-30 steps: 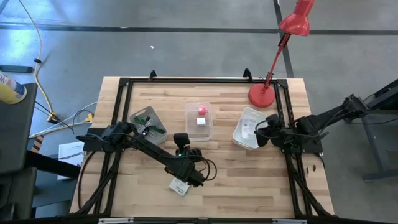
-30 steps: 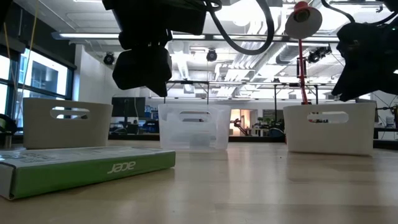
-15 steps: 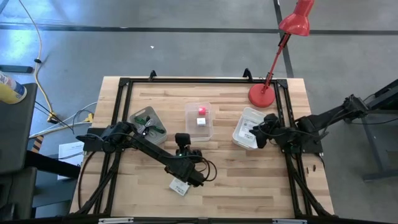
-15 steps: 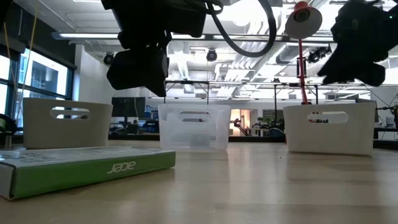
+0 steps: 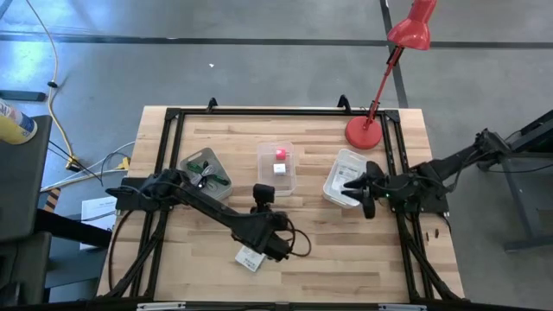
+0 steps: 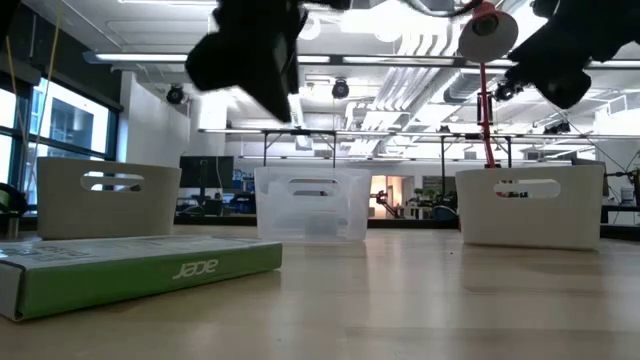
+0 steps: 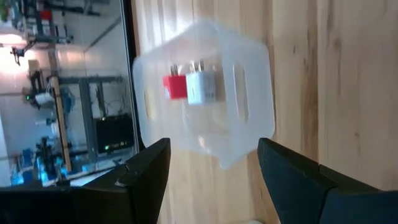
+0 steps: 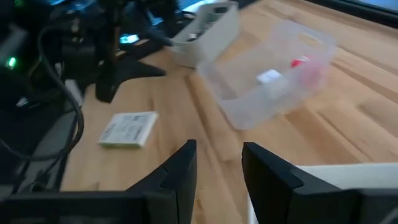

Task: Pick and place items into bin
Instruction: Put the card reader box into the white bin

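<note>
A clear bin (image 5: 276, 168) stands mid-table and holds a pink cube (image 7: 175, 87) and a white cube (image 7: 201, 88). My left gripper (image 7: 211, 180) hovers open just near of this bin, pointing at it, with nothing between its fingers. A flat white printed packet (image 5: 249, 257) lies on the table under the left arm. The left bin (image 5: 206, 170) holds bundled green, white and black cables. My right gripper (image 8: 217, 171) is open and empty above the white right bin (image 5: 344, 180), which holds white packets.
A red desk lamp (image 5: 366, 130) stands on the table at the far right, its arm reaching past the far edge. A black frame (image 5: 173, 117) runs round the tabletop. Bare wood lies between the bins and the near edge.
Both grippers have risen and rolled about their own axes, staying open. My left gripper has shifted slightly toward the table's right, near the clear bin. My right gripper has tipped up over the right bin. No item has moved.
</note>
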Controlling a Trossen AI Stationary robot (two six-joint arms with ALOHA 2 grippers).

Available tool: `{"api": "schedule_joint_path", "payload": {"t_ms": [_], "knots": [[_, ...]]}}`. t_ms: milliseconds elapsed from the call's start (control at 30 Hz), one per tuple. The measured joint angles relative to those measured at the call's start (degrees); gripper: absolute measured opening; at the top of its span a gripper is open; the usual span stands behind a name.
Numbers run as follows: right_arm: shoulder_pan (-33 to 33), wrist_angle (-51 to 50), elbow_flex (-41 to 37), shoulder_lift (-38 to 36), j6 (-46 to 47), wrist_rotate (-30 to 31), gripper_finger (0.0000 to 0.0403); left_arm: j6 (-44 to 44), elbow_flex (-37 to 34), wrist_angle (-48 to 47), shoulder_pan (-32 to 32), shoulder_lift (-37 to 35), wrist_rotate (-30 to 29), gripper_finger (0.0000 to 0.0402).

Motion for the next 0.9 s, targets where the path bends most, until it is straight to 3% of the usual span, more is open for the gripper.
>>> {"api": "schedule_joint_path", "payload": {"t_ms": [233,367,767,900], "knots": [[6.5,4.1,0.0,3.6,-2.2,1.5,0.0117,8.4,5.2,0.0,-1.1,0.0,3.8,0.0232],[9.7,8.0,0.0,7.2,-3.0,1.7,0.0119,8.9,5.5,-1.0,-3.0,0.0,6.5,0.0232],[15.4,30.6,0.0,25.9,-5.6,0.2,0.0117,-5.1,5.5,-8.9,-9.8,0.0,11.9,0.0232],[16.5,35.6,0.0,32.5,-5.6,0.0,0.0118,-8.5,3.5,-7.5,-10.4,0.2,16.5,0.0232]]}}
